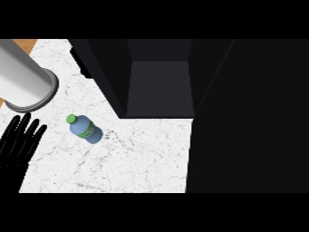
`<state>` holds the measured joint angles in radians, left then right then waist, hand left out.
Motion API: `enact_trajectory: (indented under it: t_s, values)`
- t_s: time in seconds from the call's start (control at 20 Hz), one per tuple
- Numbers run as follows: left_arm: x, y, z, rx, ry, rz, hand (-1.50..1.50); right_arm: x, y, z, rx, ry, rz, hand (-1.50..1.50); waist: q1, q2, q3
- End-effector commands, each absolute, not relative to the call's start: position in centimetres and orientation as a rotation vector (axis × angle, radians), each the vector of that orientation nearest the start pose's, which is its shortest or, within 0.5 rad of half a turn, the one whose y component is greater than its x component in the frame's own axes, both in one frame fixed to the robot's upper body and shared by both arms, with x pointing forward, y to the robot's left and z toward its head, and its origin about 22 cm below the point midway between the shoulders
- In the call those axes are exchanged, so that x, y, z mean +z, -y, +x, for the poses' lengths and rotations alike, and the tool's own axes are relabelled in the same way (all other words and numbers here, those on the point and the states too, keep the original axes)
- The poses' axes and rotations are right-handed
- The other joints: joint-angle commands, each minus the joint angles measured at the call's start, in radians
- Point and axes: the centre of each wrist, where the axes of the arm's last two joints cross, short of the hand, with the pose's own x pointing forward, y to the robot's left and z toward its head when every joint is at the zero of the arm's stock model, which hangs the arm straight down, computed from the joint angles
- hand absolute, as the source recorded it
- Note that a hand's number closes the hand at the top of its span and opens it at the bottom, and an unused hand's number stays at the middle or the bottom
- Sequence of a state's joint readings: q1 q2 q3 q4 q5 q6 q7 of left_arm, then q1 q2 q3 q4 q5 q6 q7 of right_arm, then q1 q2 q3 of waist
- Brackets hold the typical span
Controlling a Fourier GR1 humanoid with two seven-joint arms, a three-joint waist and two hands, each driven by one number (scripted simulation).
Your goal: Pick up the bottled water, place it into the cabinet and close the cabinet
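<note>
1 hand, 1 bottle, 1 cabinet

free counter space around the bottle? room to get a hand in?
Bare marble spans from the bottled water down to the counter's near edge and right to the dark cabinet door. Tighter on its left: the open left hand and grey cylinder. The open cabinet interior looks unoccupied.

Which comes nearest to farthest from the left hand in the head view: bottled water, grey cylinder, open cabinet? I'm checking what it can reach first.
From the left hand, fingers straight, at the view's lower left:
1. Grey cylinder, above the hand at upper left.
2. Bottled water, right of the fingers on the marble counter.
3. Open cabinet, farther right and up.
</note>
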<state>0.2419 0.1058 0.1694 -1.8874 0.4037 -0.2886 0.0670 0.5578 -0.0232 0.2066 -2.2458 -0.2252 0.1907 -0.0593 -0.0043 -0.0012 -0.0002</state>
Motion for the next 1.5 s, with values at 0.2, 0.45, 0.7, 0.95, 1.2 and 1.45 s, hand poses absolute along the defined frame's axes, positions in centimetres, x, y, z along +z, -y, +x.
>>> enact_trajectory:
  t_s: [0.2, 0.45, 0.7, 0.95, 1.2, 1.45]
  values:
    - [1.5, -32.7, 22.3, 0.094, 1.659, -0.186, -1.50, 6.9, 22.5, 10.8, -0.039, 1.817, 0.328, -1.50, -0.005, 0.001, 0.000]
    - [0.5, -34.6, 23.2, 0.047, 1.630, -0.150, -1.50, 5.8, 22.7, 11.3, -0.054, 1.824, 0.334, -1.50, -0.005, 0.002, 0.000]
    - [-4.5, -35.0, 21.3, 0.031, 1.609, -0.149, -1.50, 7.2, 22.3, 8.3, -0.036, 1.801, 0.350, -1.50, -0.008, 0.000, 0.000]
    - [-6.3, -35.7, 24.8, 0.083, 1.542, -0.181, -1.50, 7.2, 22.6, 9.8, -0.037, 1.825, 0.350, -1.50, -0.008, 0.003, -0.001]
    - [-9.1, -35.4, 24.6, 0.123, 1.485, -0.176, -1.50, 6.5, 20.9, 10.2, -0.057, 1.823, 0.350, -1.50, -0.007, 0.003, -0.001]
    - [-10.4, -35.0, 26.7, 0.151, 1.461, -0.217, -1.50, 6.2, 24.8, 9.3, -0.047, 1.805, 0.352, -1.50, -0.014, 0.005, -0.001]
